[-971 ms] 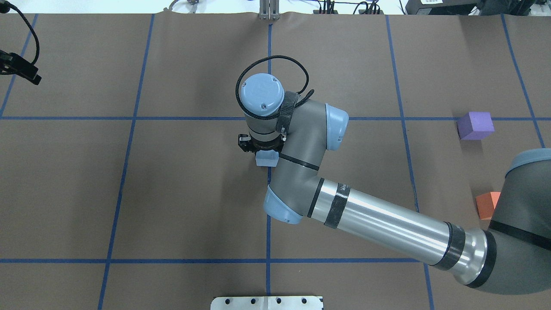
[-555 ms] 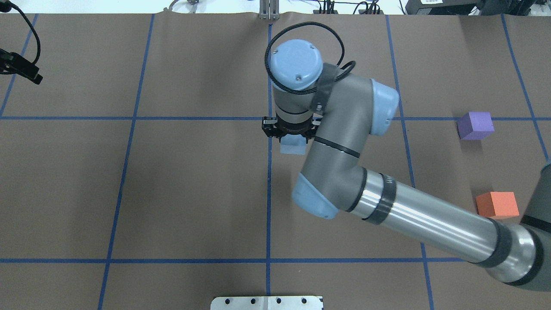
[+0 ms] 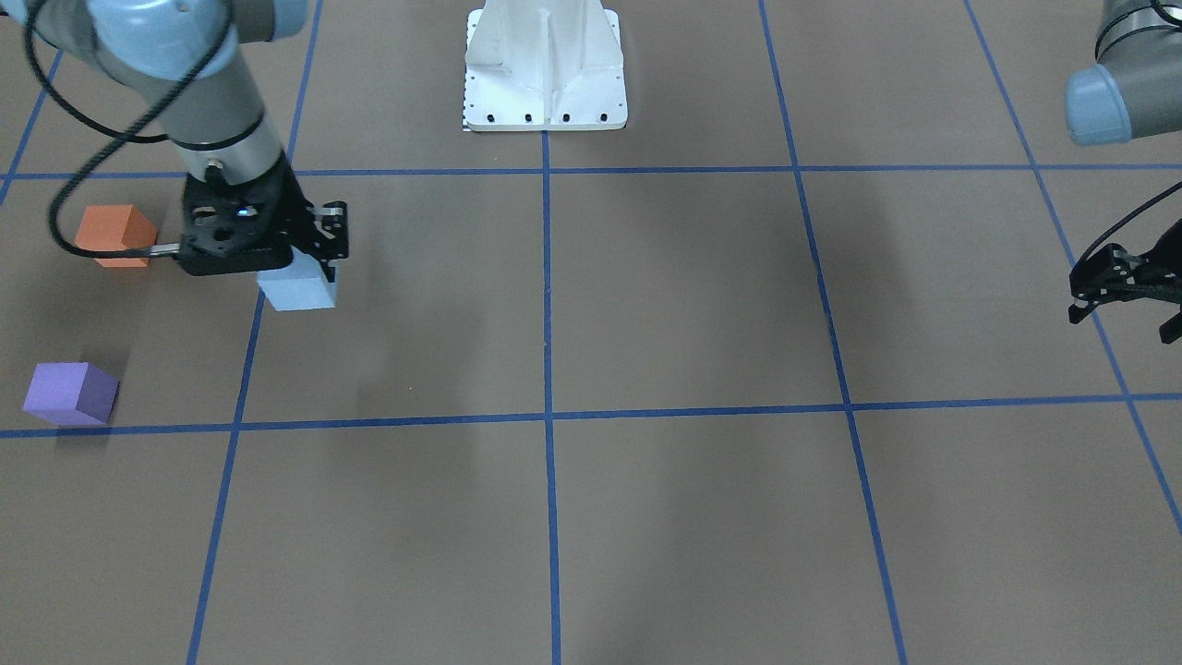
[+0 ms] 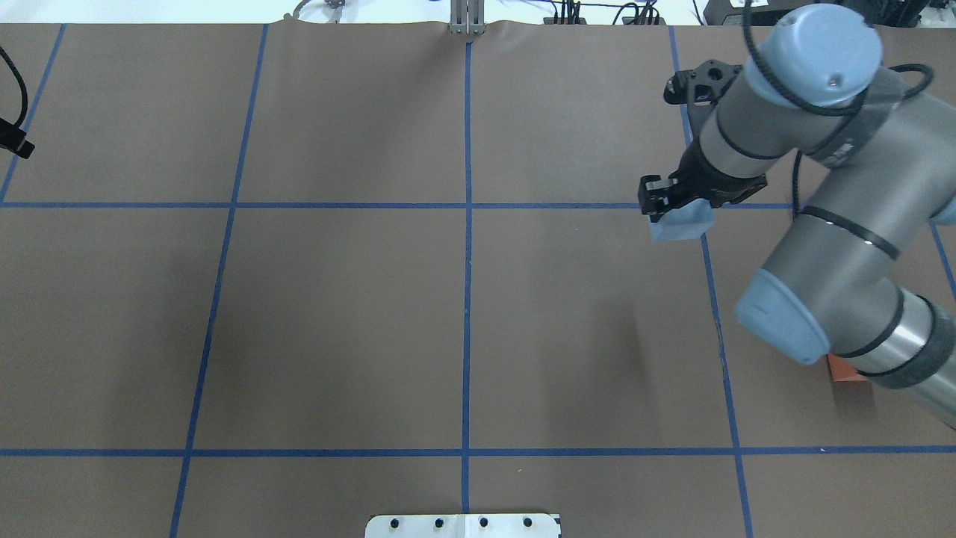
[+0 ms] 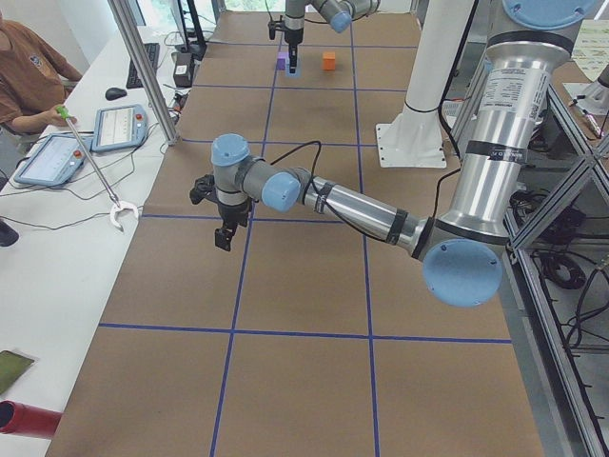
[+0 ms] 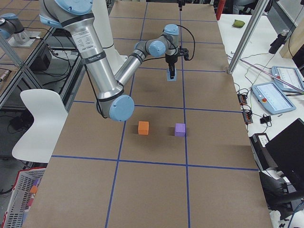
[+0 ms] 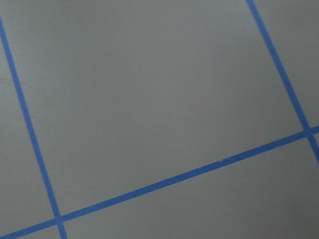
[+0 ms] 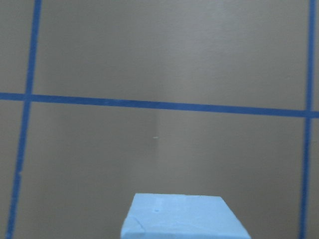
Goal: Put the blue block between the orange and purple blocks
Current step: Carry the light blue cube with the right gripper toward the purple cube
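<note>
Right gripper clamps the light blue block above the table, short of the orange block and purple block (its arm largely covers both overhead). Left gripper hangs spread, empty.

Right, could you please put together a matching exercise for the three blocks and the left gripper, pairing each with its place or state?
Things:
1. blue block
2. orange block
3. purple block
4. left gripper

Places or states:
A. on the table, the resting block farther from the robot's base
B. empty, far across the table from all three blocks
C. clamped in the right gripper
D. on the table, the resting block nearer the robot's base

Pairs: 1-C, 2-D, 3-A, 4-B.
</note>
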